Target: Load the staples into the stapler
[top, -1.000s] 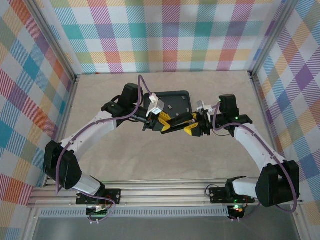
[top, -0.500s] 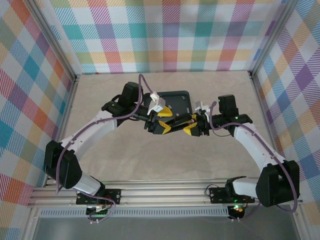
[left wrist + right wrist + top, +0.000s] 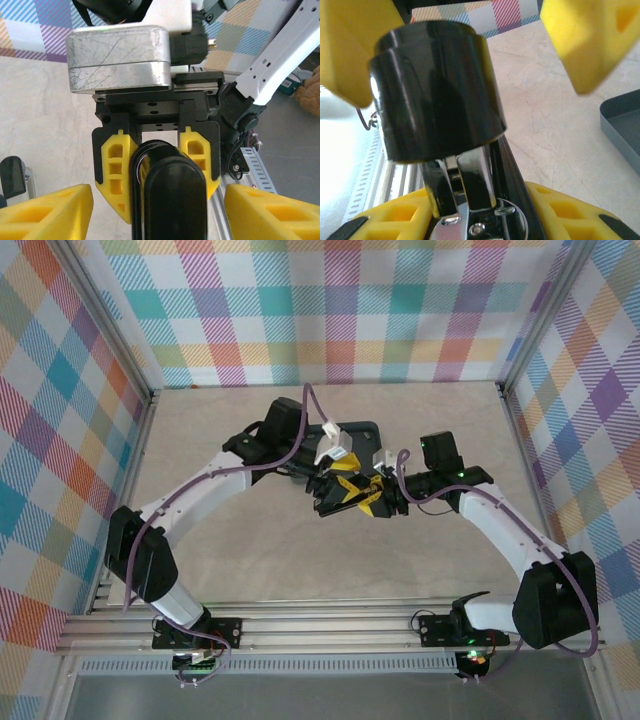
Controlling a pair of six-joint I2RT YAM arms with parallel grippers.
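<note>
Risk: stapler (image 3: 167,195) slip. Right gripper (image 3: 475,220) pinches its body mid-table (image 3: 250,540); left gripper (image 3: 160,212) sits spread around its 9 o'clock end. If left closes off-centre, we torque it out of right's pinch. Staples probably in the tray (image 3: 620,120) at 12 o'clock; we can't resolve them.

left claw (image 3: 160,212): jaws spread wide | right claw (image 3: 159,170): clamped in grip | arms (image 3: 215,485): bent inward, claws facing
</note>
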